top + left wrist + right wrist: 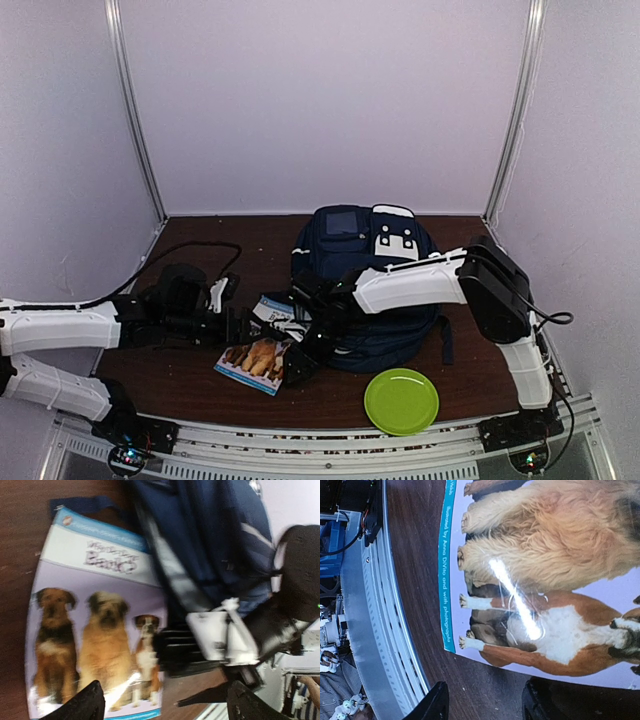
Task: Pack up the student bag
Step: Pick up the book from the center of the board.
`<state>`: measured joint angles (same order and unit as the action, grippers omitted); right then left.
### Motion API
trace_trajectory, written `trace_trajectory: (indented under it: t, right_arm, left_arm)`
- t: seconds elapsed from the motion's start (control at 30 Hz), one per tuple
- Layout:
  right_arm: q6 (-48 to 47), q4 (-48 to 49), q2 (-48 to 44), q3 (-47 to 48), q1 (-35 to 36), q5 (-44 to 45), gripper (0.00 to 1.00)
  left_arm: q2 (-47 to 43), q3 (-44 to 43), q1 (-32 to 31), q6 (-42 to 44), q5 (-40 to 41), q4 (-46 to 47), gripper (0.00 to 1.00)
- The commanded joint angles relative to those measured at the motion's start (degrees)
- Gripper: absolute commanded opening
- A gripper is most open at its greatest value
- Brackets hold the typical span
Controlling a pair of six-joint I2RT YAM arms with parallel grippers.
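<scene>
The student bag [372,285], navy blue with a white patch on top, lies at the middle of the table; it also shows in the left wrist view [210,540]. A book with dogs on its cover [256,360] lies flat at the bag's left front. My left gripper [243,325] hovers over the book [90,630], open and empty [162,707]. My right arm reaches across the bag; its gripper [302,356] is open and empty [485,705], low over bare table at the book's near right corner [545,565]. It appears in the left wrist view [200,645].
A lime green plate [401,400] lies at the front right, near the table's edge. A metal rail [375,630] runs along the near edge. Black cables [200,250] trail at the back left. White walls close in the back and sides.
</scene>
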<state>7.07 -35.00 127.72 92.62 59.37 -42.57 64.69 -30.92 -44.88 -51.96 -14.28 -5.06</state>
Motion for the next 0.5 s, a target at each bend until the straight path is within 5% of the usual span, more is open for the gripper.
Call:
trace_trajectory:
  t: [0.0,0.2,0.33,0.47]
  right_arm:
    - [-0.85,0.52,5.28,-4.74,-0.44,14.41,0.52]
    - [10.98,9.11,1.01,-10.54,-2.61,10.40,0.68]
    - [14.93,10.55,2.12,-10.02,-2.83,8.25,0.68]
    - [13.54,7.87,5.93,-5.95,-3.89,9.77,0.66]
  left_arm:
    - [-0.21,0.06,6.81,7.73,3.72,-15.91,0.97]
    - [1.92,3.46,14.27,10.30,-2.22,-13.48,0.98]
    - [6.83,2.41,14.94,11.32,-6.06,-11.31,0.96]
    - [15.78,1.75,19.84,12.70,-15.30,-5.47,0.83]
